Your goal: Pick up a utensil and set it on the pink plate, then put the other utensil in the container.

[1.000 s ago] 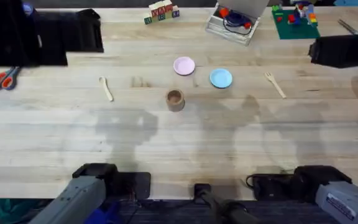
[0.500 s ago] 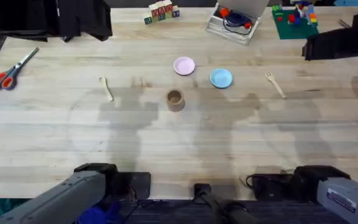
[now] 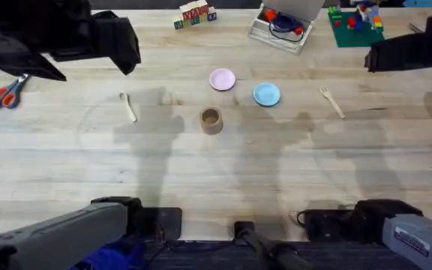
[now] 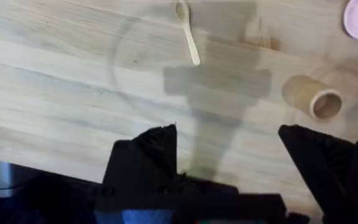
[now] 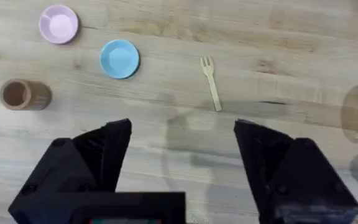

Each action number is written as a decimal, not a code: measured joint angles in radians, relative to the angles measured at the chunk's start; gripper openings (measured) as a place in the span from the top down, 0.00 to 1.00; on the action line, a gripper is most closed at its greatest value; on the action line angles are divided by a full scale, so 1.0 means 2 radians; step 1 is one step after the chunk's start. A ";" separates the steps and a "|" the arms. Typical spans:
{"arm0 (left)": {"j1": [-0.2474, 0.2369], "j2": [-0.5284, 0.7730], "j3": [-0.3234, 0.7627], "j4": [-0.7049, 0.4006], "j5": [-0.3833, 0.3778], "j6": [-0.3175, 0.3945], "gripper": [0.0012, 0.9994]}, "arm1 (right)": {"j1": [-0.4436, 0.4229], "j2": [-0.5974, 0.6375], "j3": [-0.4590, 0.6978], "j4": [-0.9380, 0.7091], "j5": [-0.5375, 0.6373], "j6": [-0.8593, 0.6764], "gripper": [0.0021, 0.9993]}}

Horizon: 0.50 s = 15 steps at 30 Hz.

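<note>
The wooden spoon (image 3: pixel 128 106) lies flat on the table, left of centre, also seen as the spoon (image 4: pixel 187 31) in the left wrist view. The pink plate (image 3: pixel 222 79) is bare, and the brown container (image 3: pixel 211 120) stands just in front of it. The wooden fork (image 3: pixel 331 101) lies to the right, past the blue plate (image 3: pixel 267 94). My left gripper (image 4: pixel 229 146) hovers high and open, short of the spoon. My right gripper (image 5: pixel 182 149) hangs open above the table, short of the fork (image 5: pixel 211 81). Neither gripper holds anything.
Red-handled scissors (image 3: pixel 6 94) lie at the far left, partly under the left arm. Along the back edge stand letter blocks (image 3: pixel 195 13), a clear box (image 3: pixel 280 26) and a green brick plate (image 3: pixel 356 22). A wide stretch of bare wood lies in front of the container.
The left arm has swung slightly right and come down, now covering part of the scissors. The right arm shifted slightly left, then held. Nothing on the table moved.
</note>
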 joint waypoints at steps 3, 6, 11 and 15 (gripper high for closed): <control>0.000 0.000 -0.035 0.034 -0.003 -0.014 0.01 | 0.000 0.000 0.000 0.000 0.000 0.000 0.00; 0.000 0.000 -0.073 0.073 -0.003 -0.023 0.01 | 0.000 0.000 0.000 0.000 0.000 0.000 0.00; 0.013 0.000 -0.131 0.126 0.003 -0.027 0.01 | 0.000 0.000 0.000 0.000 0.000 0.000 0.00; 0.043 0.000 -0.174 0.165 0.017 -0.023 0.01 | 0.000 0.000 0.000 0.000 0.000 0.000 0.00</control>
